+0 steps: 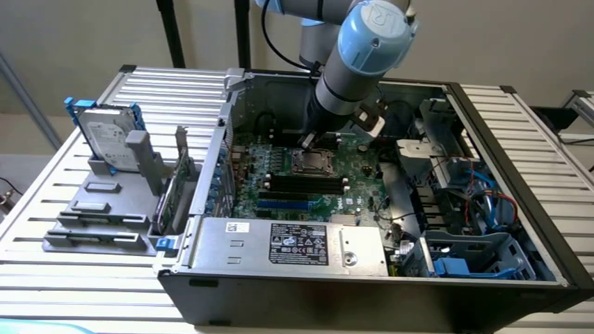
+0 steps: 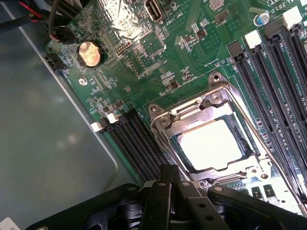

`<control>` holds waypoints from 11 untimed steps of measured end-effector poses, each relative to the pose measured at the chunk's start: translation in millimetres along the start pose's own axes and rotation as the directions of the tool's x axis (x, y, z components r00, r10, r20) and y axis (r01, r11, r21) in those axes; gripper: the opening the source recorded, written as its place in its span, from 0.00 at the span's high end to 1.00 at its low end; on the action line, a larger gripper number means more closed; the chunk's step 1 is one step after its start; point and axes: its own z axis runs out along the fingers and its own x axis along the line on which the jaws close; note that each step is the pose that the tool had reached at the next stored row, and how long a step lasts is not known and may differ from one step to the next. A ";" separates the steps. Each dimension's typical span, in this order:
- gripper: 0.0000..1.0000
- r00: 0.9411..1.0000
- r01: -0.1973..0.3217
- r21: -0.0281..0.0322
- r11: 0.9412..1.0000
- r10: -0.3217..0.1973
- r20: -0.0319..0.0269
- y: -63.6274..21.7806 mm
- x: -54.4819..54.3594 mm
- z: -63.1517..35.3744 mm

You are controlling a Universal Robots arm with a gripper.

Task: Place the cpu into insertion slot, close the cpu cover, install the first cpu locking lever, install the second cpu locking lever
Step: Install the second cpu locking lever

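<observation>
Memory slots (image 2: 139, 143) flanking covered cpu (image 2: 208, 143)

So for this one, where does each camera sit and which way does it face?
Exterior view: off the arm, raised, looking down into the open computer case; shows the arm reaching to the socket.
Wrist view: on the wrist, looking close at the green board; the gripper, jaws shut, at the socket's edge.
Shared: the socket, cover down, cpu showing through its window.

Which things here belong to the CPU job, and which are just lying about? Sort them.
Job:
cpu, seated in the insertion slot
cpu cover, down over it
claw, shut beside the socket

Lying about:
hard drive
power supply box
coin battery
memory slots
</observation>
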 end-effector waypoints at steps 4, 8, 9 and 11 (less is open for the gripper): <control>0.89 1.000 0.000 0.000 1.000 0.000 0.000 0.1 -0.4 -0.7; 0.89 1.000 -0.002 0.004 1.000 0.002 0.002 1.3 -4.3 -9.1; 0.89 1.000 -0.002 0.004 1.000 0.002 0.003 1.5 -5.4 -12.3; 0.89 1.000 -0.002 0.005 1.000 0.002 0.003 2.5 -8.5 -18.6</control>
